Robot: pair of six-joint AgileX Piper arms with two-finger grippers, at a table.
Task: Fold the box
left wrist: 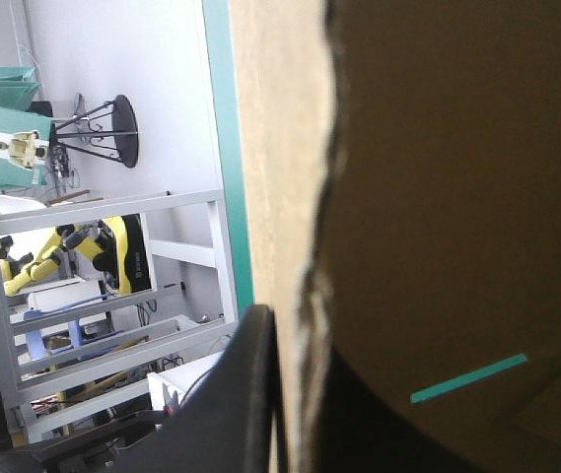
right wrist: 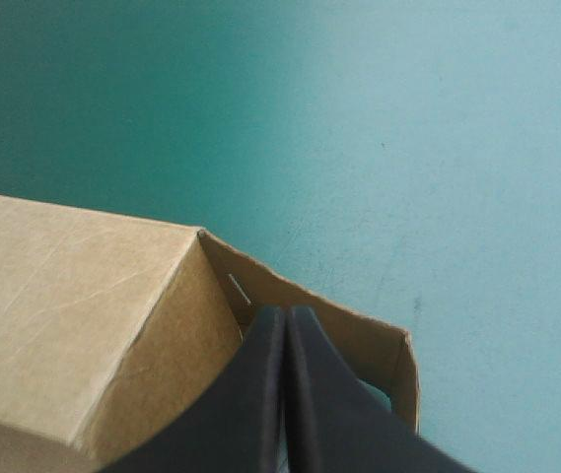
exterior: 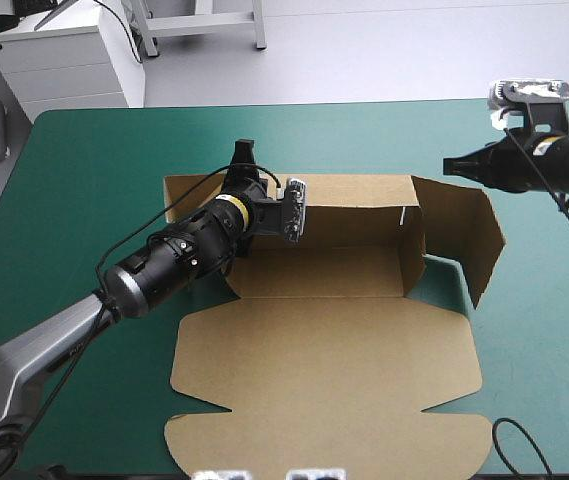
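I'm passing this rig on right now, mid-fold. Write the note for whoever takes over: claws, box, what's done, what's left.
Grip: left claw shut on the brown cardboard box, pinching the board at its far-left end.
Free: right claw shut, empty, just beyond the box's far-right corner, above the teal-green table cover.
Done: far wall and right side wall stand raised.
Left: lid panel lies flat toward the near edge; right wall splays outward, not yet tucked; left side hidden by the arm.
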